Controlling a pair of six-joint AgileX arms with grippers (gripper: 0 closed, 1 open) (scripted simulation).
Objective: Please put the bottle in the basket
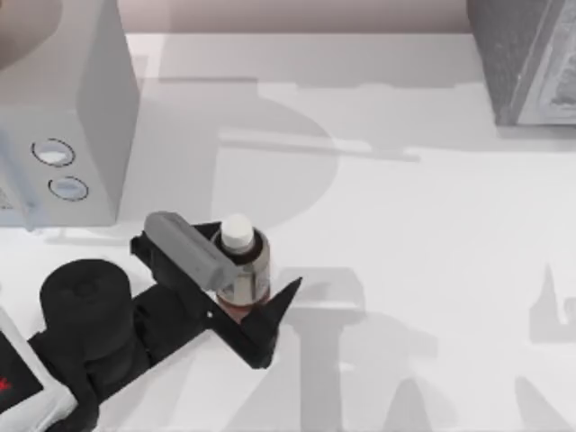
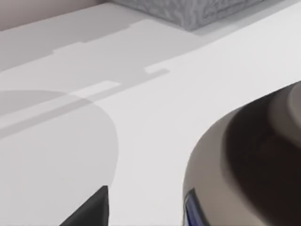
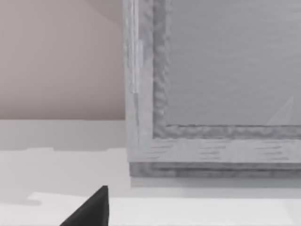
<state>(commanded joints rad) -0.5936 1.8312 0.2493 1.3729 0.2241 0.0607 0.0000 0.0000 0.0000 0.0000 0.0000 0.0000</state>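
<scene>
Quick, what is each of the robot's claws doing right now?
Left gripper: fingers either side of the bottle; grip cannot be told.
Right gripper: facing the grey basket from a distance; state cannot be told.

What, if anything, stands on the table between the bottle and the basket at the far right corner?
Nothing visible. In the top view the left claw sits around the bottle near the table's left front, and the surface from there to the grey basket at the far right holds only shadows.
</scene>
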